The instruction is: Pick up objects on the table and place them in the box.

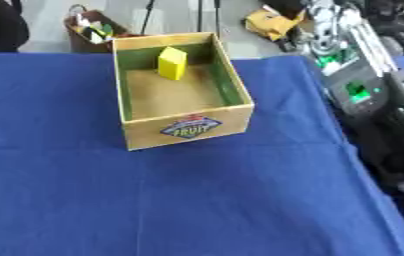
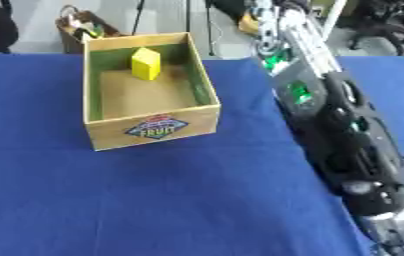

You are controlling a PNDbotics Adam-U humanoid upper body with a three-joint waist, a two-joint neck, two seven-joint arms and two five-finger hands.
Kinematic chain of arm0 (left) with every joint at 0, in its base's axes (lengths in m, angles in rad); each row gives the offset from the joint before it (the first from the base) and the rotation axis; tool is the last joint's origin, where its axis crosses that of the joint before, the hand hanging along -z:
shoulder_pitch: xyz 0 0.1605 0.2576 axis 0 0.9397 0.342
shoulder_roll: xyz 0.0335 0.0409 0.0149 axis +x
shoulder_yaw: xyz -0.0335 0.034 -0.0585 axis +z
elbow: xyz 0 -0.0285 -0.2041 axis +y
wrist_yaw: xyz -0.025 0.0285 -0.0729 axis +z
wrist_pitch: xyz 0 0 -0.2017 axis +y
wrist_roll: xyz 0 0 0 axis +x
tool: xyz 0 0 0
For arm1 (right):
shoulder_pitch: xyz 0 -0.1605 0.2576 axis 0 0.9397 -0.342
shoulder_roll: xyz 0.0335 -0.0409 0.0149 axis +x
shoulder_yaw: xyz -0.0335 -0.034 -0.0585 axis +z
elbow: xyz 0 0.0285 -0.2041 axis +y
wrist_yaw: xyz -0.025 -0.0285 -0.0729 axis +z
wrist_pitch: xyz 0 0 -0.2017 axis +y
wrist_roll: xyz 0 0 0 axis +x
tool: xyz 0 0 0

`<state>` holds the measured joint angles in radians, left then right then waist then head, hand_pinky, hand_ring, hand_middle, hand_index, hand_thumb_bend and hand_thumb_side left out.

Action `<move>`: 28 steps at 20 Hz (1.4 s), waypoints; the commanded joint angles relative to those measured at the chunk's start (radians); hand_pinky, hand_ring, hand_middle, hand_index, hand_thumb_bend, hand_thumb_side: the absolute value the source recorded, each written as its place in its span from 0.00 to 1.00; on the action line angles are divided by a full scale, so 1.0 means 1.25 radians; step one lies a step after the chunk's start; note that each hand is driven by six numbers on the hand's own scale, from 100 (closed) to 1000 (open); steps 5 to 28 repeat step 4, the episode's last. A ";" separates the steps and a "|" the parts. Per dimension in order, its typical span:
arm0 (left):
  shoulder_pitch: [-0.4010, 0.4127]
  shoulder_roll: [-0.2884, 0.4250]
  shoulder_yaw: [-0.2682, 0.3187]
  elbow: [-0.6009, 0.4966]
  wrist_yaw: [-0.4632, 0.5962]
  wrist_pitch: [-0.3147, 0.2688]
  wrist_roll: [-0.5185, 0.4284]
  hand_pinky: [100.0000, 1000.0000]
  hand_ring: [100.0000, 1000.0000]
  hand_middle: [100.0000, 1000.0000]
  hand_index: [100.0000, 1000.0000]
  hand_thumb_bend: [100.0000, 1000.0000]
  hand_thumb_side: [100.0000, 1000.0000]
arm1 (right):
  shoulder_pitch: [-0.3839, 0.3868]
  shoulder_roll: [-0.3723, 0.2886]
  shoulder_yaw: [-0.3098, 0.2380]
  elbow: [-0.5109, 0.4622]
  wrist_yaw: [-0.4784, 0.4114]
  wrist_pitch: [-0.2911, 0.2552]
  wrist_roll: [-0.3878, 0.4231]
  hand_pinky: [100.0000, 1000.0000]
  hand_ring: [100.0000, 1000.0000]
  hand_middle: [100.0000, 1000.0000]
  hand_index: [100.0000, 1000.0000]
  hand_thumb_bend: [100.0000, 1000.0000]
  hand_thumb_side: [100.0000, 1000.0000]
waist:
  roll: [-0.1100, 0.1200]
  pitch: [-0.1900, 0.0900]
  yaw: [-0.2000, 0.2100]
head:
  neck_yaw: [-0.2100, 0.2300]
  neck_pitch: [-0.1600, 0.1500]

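A wooden box [image 1: 186, 128] with green inner walls and a "FRUIT" label stands on the blue table [image 1: 197, 200], towards the far middle. A yellow block [image 1: 171, 63] stands inside the box against its far wall. My right arm [image 2: 337, 125], black with green lights, runs down the table's right side from the top. Its hand [image 2: 389, 227] sits at the top right, its fingers cut off by the picture's edge. It is well to the right of the box and touches nothing I can see. My left hand does not show.
Beyond the table's far edge stand a brown basket [image 1: 87, 32] with small things in it and a yellow object [image 1: 271, 22] on the floor. The blue cloth spreads in front of and left of the box.
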<state>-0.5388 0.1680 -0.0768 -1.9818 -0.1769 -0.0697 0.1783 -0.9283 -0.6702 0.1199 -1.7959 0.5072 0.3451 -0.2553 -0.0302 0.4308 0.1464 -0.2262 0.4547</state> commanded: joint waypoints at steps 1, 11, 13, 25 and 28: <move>-0.003 0.012 0.012 -0.015 -0.003 0.000 0.007 0.18 0.38 0.37 0.62 0.00 0.83 | 0.050 -0.039 -0.038 -0.143 -0.078 0.028 -0.006 0.61 0.70 0.66 0.85 0.00 0.64 | 0.006 -0.027 -0.008 | 0.020 0.009; 0.001 0.011 0.016 -0.015 -0.004 0.001 0.013 0.18 0.38 0.37 0.62 0.00 0.83 | 0.125 -0.031 -0.065 -0.161 -0.111 -0.013 -0.035 0.62 0.68 0.65 0.83 0.00 0.60 | 0.015 -0.032 -0.024 | 0.037 0.017; 0.001 0.011 0.016 -0.015 -0.004 0.001 0.013 0.18 0.38 0.37 0.62 0.00 0.83 | 0.125 -0.031 -0.065 -0.161 -0.111 -0.013 -0.035 0.62 0.68 0.65 0.83 0.00 0.60 | 0.015 -0.032 -0.024 | 0.037 0.017; 0.001 0.011 0.016 -0.015 -0.004 0.001 0.013 0.18 0.38 0.37 0.62 0.00 0.83 | 0.125 -0.031 -0.065 -0.161 -0.111 -0.013 -0.035 0.62 0.68 0.65 0.83 0.00 0.60 | 0.015 -0.032 -0.024 | 0.037 0.017; 0.001 0.011 0.016 -0.015 -0.004 0.001 0.013 0.18 0.38 0.37 0.62 0.00 0.83 | 0.125 -0.031 -0.065 -0.161 -0.111 -0.013 -0.035 0.62 0.68 0.65 0.83 0.00 0.60 | 0.015 -0.032 -0.024 | 0.037 0.017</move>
